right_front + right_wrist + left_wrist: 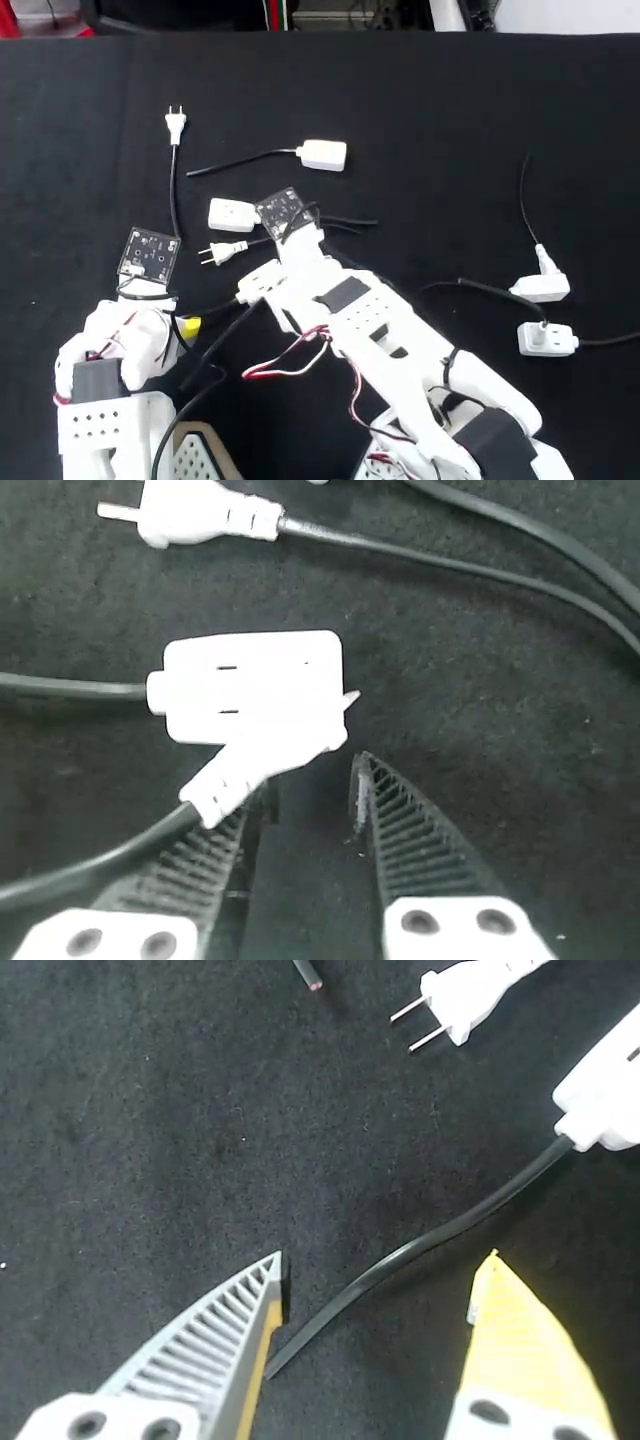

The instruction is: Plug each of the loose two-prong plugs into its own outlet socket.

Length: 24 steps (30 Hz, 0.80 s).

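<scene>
A white socket [250, 685] lies just ahead of my right gripper [310, 780], which is open with nothing between its fingers. A white plug [265, 755] rests slanted against that socket's near edge, one prong poking past the corner; its cable runs over one finger. In the high view this pair [260, 283] sits at the tip of the right arm [350, 310]. A flat two-prong plug [222, 252] [460, 995] [200, 515] lies loose beyond. My left gripper [385, 1255] [180, 322] stands open above a black cable [420, 1250].
Another socket [232, 215] lies by the flat plug, and one more [322, 154] farther back with its cable. A two-prong plug [176, 122] lies at the back left. At the right, two white sockets [540, 289] [547, 338] lie with cables attached. The black mat [450, 120] spans the table.
</scene>
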Motion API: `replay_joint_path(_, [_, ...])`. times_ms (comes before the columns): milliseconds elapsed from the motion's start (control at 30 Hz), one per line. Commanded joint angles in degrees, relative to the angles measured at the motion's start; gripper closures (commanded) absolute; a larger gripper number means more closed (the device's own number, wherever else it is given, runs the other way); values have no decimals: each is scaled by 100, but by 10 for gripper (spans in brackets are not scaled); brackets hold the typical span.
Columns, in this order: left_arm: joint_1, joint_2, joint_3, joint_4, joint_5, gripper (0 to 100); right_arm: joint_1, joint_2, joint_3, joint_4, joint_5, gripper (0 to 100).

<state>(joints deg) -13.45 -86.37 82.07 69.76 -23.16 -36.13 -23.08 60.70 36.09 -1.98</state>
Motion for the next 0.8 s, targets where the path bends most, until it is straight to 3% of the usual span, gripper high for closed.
replay_joint_path(0, [-75,-53,-40,-35,-62,705,-70,-57,-426,343,677,866])
replay_joint_path(200, [-75,-53,-40,-35,-62,705,-53,-57,-488,448,1635,758])
replay_joint_path(567, [-75,-53,-40,-35,-79,705,-53,-57,-347,-97,1644,755])
replay_joint_path(633, [-75,-53,-40,-26,-211,705,-53,-57,-347,-79,1644,779])
replay_joint_path(767, [-75,-53,-40,-18,-237,705,-35,-57,-365,-105,1679,932])
